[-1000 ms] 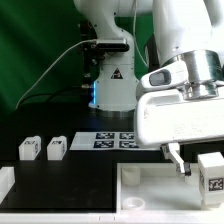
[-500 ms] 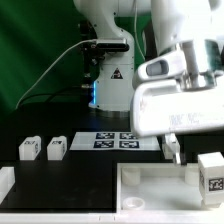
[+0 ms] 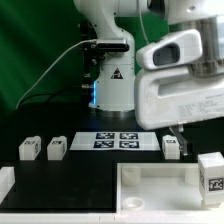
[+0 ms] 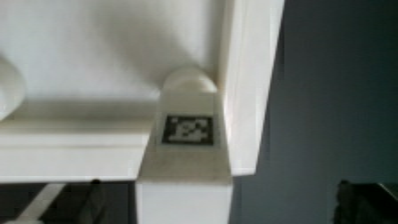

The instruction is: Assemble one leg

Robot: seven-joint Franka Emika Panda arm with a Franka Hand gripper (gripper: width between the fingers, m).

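A white leg [image 3: 209,172] with a black-and-white tag stands upright at the right end of the wide white rimmed panel [image 3: 150,186]. In the wrist view the same leg [image 4: 189,150] sits in the panel's corner [image 4: 249,60]. My gripper [image 4: 199,208] is open and empty above it, with dark fingertips [image 4: 36,205] far apart on either side and clear of the leg. In the exterior view the gripper [image 3: 180,131] hangs raised above the panel. Two more legs [image 3: 28,149] [image 3: 56,148] stand at the exterior view's left and another one [image 3: 171,146] behind the panel.
The marker board [image 3: 118,140] lies flat on the black table behind the panel. The robot's white base [image 3: 110,85] stands at the back before a green curtain. A small white block [image 3: 5,182] sits at the front left edge.
My gripper has risen straight up from beside the right leg. The leg stays standing on the panel; nothing else moved.
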